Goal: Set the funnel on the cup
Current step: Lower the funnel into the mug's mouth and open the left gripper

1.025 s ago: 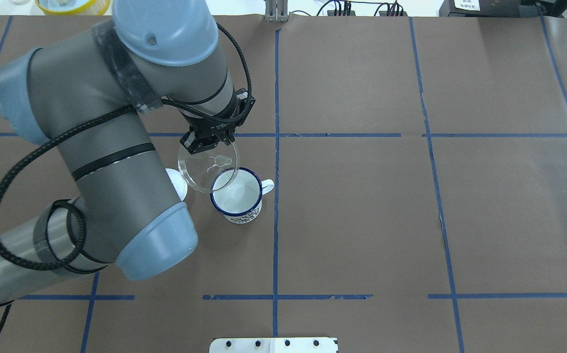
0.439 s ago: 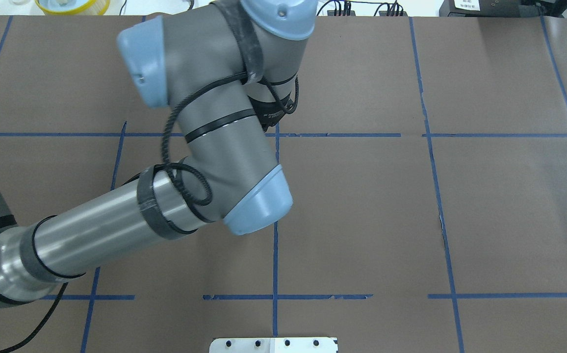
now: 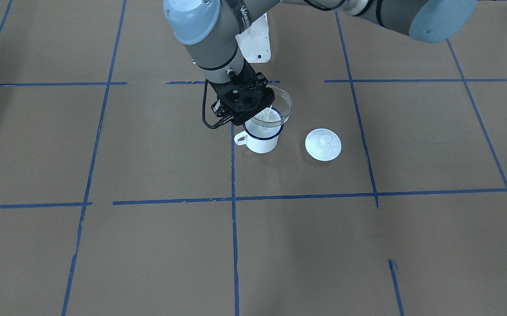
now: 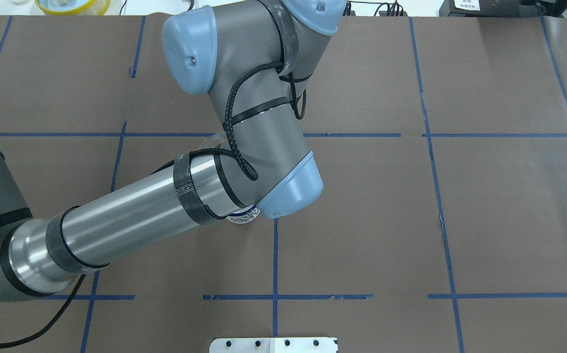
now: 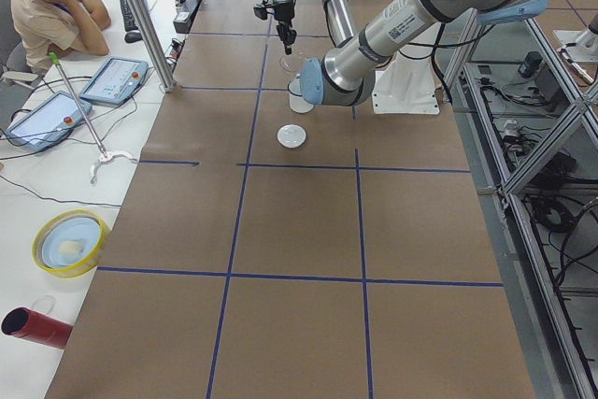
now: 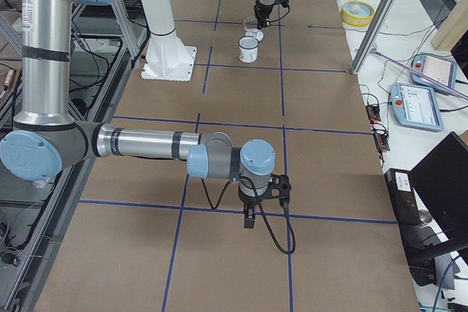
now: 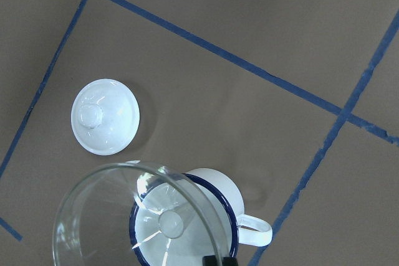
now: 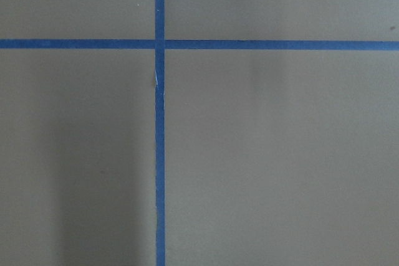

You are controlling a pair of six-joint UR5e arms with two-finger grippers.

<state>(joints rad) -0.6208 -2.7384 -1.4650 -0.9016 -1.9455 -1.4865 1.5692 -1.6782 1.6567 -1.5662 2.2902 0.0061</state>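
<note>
Two claws are mine, and only the left one carries anything. My left claw (image 3: 257, 113) is pinching the rim of the funnel (image 3: 278, 103), on the side at 9 o'clock in the front-facing view. The clear cone hangs tilted over the cup (image 3: 260, 142). My left wrist camera shows its spout inside the ring of the dark blue rim; whether plastic touches enamel I cannot tell. In that wrist view the cone sits off-centre, reaching past the cup toward 9 o'clock. The cup stands upright on the worktop (image 3: 148, 153) with its handle at 9 o'clock in the front-facing view. A round white lid (image 3: 323, 145) lies apart at its 3 o'clock. My right claw (image 6: 248, 218) hangs low over blue tape lines (image 8: 159, 154), well apart from the cup; it is spread open.
</note>
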